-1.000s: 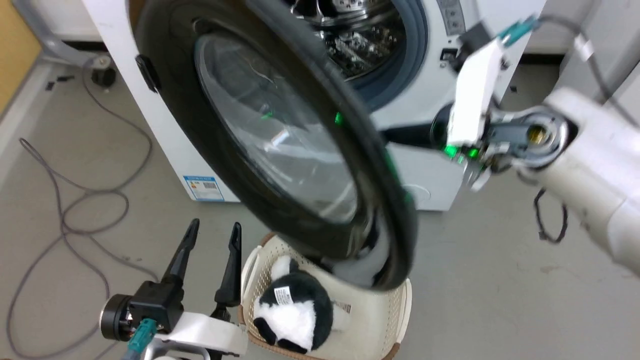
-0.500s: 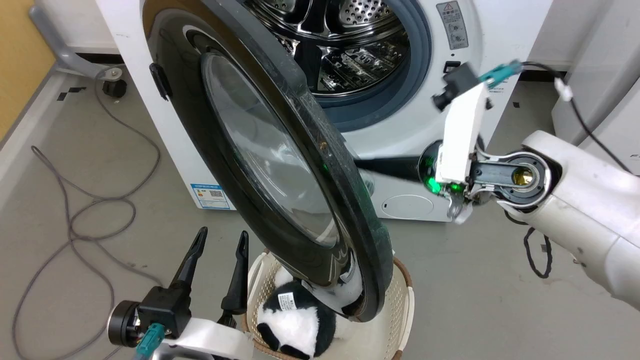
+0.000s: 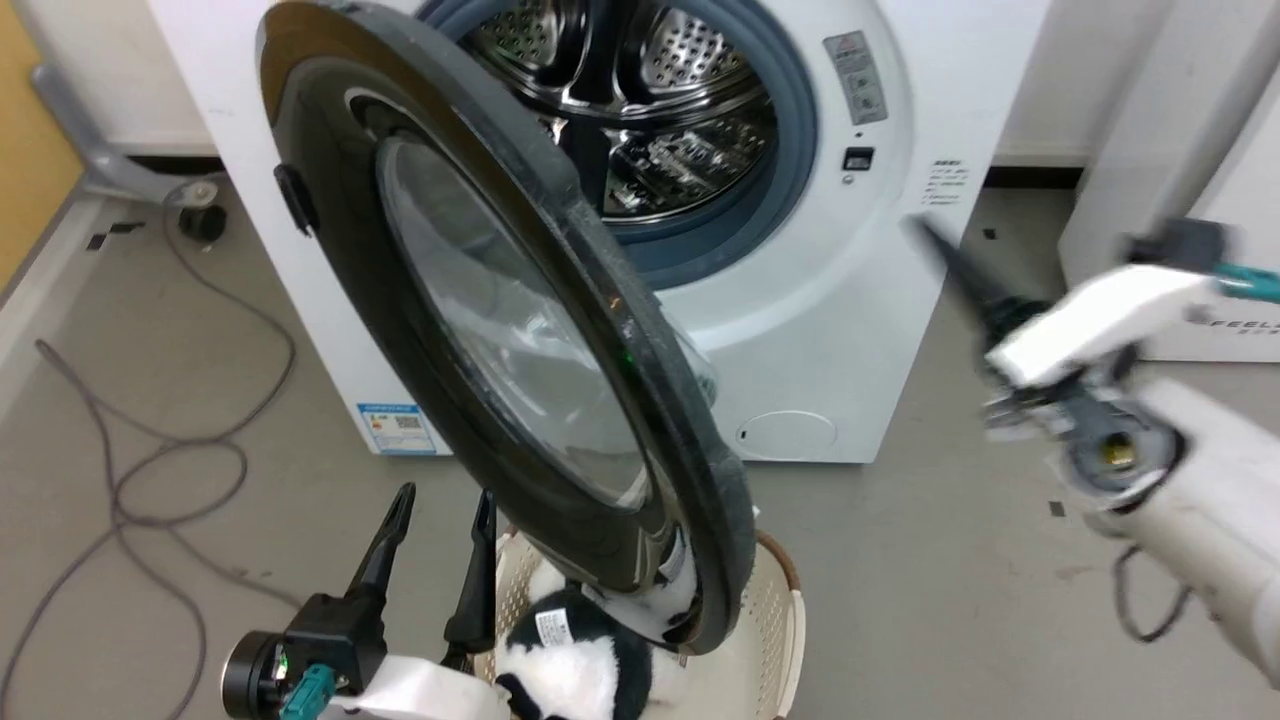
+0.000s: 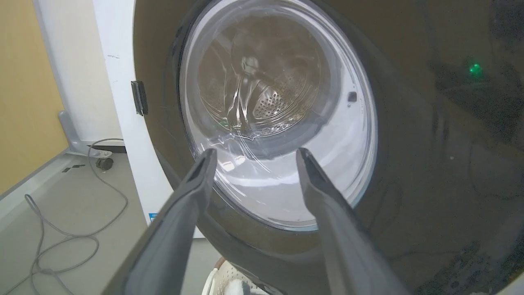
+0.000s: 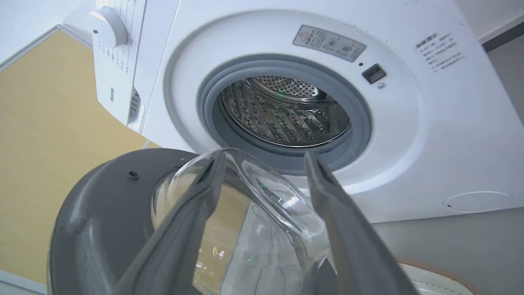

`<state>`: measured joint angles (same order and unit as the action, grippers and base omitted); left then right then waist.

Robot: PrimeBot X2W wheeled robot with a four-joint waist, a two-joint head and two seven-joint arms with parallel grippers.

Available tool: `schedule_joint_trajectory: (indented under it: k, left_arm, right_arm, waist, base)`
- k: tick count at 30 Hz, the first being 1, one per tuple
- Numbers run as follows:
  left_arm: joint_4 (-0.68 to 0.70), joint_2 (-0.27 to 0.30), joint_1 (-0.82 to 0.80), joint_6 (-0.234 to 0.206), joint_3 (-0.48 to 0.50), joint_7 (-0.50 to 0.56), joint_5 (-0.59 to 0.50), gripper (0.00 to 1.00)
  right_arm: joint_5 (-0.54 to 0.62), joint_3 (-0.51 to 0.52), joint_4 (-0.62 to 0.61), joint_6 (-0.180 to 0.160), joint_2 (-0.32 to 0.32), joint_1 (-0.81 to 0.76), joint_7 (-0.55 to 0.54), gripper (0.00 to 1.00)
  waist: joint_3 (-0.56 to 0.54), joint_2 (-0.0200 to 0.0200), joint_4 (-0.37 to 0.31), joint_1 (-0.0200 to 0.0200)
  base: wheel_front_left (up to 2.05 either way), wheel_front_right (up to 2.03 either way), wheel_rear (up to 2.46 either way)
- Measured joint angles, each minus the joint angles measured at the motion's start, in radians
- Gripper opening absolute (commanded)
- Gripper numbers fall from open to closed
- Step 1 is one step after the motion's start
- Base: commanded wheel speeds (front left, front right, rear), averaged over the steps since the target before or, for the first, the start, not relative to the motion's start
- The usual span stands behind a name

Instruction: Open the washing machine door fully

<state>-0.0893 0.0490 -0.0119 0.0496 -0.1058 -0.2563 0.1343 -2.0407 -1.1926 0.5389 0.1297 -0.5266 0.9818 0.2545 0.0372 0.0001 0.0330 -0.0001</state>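
The washing machine door (image 3: 450, 300), a glossy black disc with a bulging glass window, stands swung out from the white machine (image 3: 860, 300) on hinges at its left. It leaves the steel drum (image 3: 640, 110) exposed. My left gripper (image 3: 446, 494) is open and empty, low in front of the door's outer face. In the left wrist view, the left gripper (image 4: 256, 153) points at the glass window (image 4: 278, 102). My right gripper (image 3: 930, 238), blurred, hangs apart from the door at the right. In the right wrist view, the right gripper (image 5: 264, 157) is open over the door's grey inner side (image 5: 102, 213) and glass bowl (image 5: 262, 229).
A cream laundry basket (image 3: 775, 620) holding a black-and-white panda plush (image 3: 570, 670) sits on the floor under the door's lower edge. Grey cables (image 3: 150, 470) loop on the floor at the left. A white cabinet (image 3: 1150, 120) stands right of the machine. A small round flap (image 3: 790, 435) is low on the washing machine's front.
My right gripper has pulled out from behind the door's rim and swung away to the right. The door has opened somewhat wider. The camera has shifted. The left gripper has held still.
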Motion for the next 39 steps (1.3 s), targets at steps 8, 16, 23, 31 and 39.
schedule_joint_trajectory:
  k: [8,16,23,31,39]
  left_arm:
    - [-0.029,0.000,0.024,-0.036,0.013,0.000,-0.001,1.00]
    - [-0.035,0.000,0.039,-0.057,0.019,0.000,-0.006,1.00]
    - [-0.037,0.000,0.039,-0.061,0.024,0.000,-0.010,1.00]
    - [-0.040,0.000,0.039,-0.064,0.030,0.000,-0.014,1.00]
    - [-0.048,0.000,0.039,-0.064,0.033,0.000,-0.018,1.00]
  right_arm:
    - [0.487,0.526,0.173,0.000,0.046,-0.237,0.004,1.00]
    - [1.360,1.160,-0.105,0.000,0.219,-0.634,0.004,1.00]
    - [1.886,1.326,-0.485,0.000,0.458,-0.898,-0.038,1.00]
    - [1.990,1.301,-0.644,0.000,0.471,-1.073,-0.126,1.00]
    - [1.941,1.239,-0.576,0.000,0.472,-1.133,-0.116,1.00]
  waist:
    - [-0.031,0.0000,-0.036,0.0000]
    - [-0.053,0.0000,-0.047,0.0000]
    - [-0.050,0.0000,-0.043,0.0000]
    - [-0.039,0.0000,-0.034,0.0000]
    - [-0.036,0.0000,-0.038,0.0001]
  base:
    - [0.00,0.00,0.00]
    - [0.00,0.00,0.00]
    - [0.00,0.00,0.00]
    - [0.00,0.00,0.00]
    - [0.00,0.00,0.00]
